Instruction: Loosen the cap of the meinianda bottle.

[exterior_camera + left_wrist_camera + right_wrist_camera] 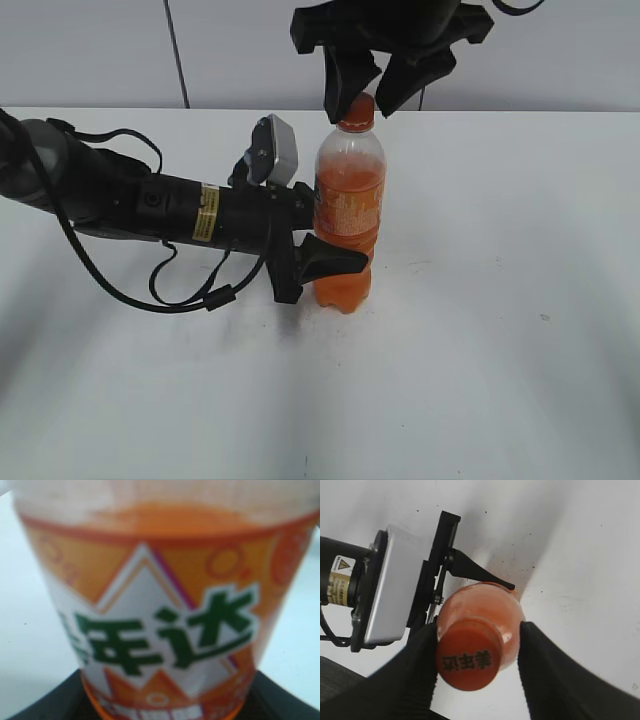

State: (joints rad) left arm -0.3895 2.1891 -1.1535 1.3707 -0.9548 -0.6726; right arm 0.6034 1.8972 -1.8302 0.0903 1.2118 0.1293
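Note:
The meinianda bottle (348,205) stands upright on the white table, full of orange soda, with its label filling the left wrist view (160,605). My left gripper (330,262) comes in from the left and is shut on the bottle's lower body; its dark fingers show at the bottom corners of the left wrist view (165,711). The orange cap (358,112) sits on the neck. My right gripper (363,104) hangs over it from above, open, one finger on each side of the cap (468,660). In the right wrist view (479,652) its left finger is at the cap's edge and its right finger stands apart.
The left arm (150,205) lies low across the table's left half with a looping black cable (180,290) and its grey wrist camera (276,150) beside the bottle. The white table (500,330) stretches right and forward. A pale wall (560,60) stands behind.

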